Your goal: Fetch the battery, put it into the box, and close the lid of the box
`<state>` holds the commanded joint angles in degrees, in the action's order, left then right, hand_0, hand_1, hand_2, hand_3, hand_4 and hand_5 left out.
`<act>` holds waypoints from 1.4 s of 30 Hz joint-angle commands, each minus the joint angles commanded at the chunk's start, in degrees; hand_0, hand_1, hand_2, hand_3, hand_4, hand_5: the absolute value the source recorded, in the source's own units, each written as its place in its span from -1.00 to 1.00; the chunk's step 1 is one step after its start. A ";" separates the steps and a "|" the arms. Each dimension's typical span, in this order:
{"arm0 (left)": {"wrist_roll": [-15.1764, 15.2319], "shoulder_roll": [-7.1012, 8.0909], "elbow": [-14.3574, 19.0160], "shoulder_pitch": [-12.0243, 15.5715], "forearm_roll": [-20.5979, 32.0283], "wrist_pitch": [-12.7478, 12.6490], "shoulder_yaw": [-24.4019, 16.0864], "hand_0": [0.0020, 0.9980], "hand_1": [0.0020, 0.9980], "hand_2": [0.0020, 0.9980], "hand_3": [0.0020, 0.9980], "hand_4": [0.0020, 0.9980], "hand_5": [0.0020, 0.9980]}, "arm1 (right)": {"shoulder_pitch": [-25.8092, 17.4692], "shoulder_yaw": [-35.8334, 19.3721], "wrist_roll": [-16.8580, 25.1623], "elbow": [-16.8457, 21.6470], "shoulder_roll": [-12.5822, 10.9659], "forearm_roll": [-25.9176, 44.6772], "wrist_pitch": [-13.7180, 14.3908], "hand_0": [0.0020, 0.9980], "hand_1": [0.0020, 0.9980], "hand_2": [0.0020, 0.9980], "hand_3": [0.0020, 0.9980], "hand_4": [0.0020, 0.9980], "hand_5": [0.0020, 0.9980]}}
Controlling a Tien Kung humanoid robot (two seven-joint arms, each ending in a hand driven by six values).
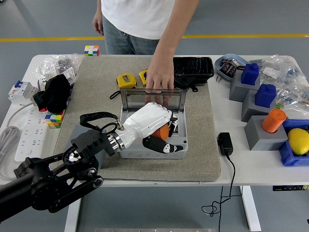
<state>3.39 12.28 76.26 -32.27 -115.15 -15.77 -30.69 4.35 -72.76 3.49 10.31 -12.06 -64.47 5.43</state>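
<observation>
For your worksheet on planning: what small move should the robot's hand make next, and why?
Probably lower and release: the white left hand grips the orange cylindrical battery over the open grey plastic box, whose clear lid a person's hand holds upright.

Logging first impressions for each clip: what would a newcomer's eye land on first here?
The white left hand at centre, curled around an orange battery over the open grey box on the mat. Just beyond, a person's hand presses on the box's raised clear lid.
</observation>
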 joint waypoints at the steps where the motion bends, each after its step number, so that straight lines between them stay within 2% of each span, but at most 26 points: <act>1: 0.00 -0.34 -0.19 -0.10 0.23 0.00 0.08 -0.85 -0.86 -0.76 -0.80 0.26 -0.18 | 0.02 0.09 0.03 0.00 0.00 0.09 0.00 0.73 0.73 0.67 0.70 1.00 1.00; 12: 1.72 -4.10 -5.13 -2.25 1.84 -0.71 -0.89 -0.85 -0.86 -0.76 -0.80 0.24 -0.18 | 0.03 0.11 -0.21 0.00 0.05 -0.13 0.01 0.73 0.73 0.67 0.70 1.00 1.00; 16: 2.75 -4.99 -7.91 -3.30 2.07 -1.15 -1.78 -0.85 -0.86 -0.76 -0.80 0.23 -0.20 | 0.05 0.48 -0.15 0.00 0.13 0.14 0.01 0.73 0.73 0.67 0.70 1.00 1.00; 22: 3.33 -5.88 -10.38 -3.75 1.93 -1.40 -2.47 -0.85 -0.86 -0.76 -0.80 0.22 -0.19 | -0.06 0.17 -0.29 0.00 0.21 -0.16 0.03 0.73 0.73 0.67 0.70 1.00 1.00; 34: 3.77 -5.77 -11.26 -3.69 0.74 -1.47 -2.89 -0.84 -0.85 -0.76 -0.80 0.22 -0.20 | -0.11 -0.02 -0.38 0.00 0.30 -0.29 0.00 0.73 0.73 0.67 0.70 1.00 1.00; 42: 4.37 -6.03 -12.47 -3.81 0.23 -2.54 -3.47 -0.83 -0.85 -0.75 -0.79 0.23 -0.21 | 0.09 0.18 -0.21 0.00 0.38 0.05 -0.09 0.73 0.73 0.67 0.70 1.00 1.00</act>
<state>7.76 6.25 63.79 -36.08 -114.92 -18.31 -34.15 4.44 -72.58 3.28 10.31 -11.69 -64.42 5.34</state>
